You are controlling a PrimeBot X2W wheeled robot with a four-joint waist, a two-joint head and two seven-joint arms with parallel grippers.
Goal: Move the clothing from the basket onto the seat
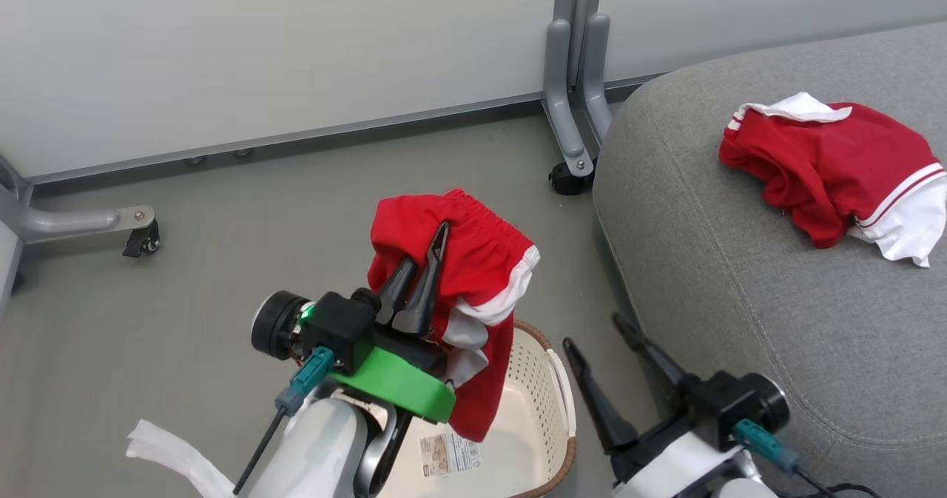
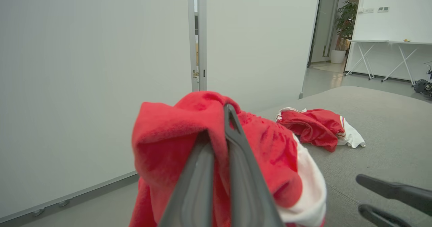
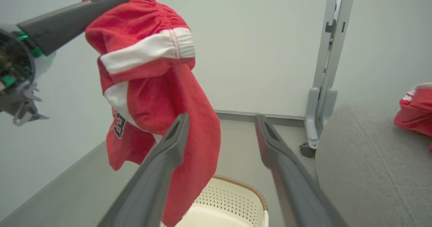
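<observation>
Head view: left fingers, centre, clench a soft red white-trimmed garment above the cream perforated plastic basket; right fingers, lower right, gape empty; a second red garment lies on the grey woven seat cushion, upper right. Left wrist view: the garment is pinched bottom centre. Right wrist view: it hangs upper left

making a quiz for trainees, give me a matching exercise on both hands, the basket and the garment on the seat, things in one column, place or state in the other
1 left hand
2 right hand
3 basket
4 garment with white trim

A lying on the grey seat
B open, holding nothing
C standing on the floor
D shut on the red "23" garment

Pairs: 1-D, 2-B, 3-C, 4-A
</observation>
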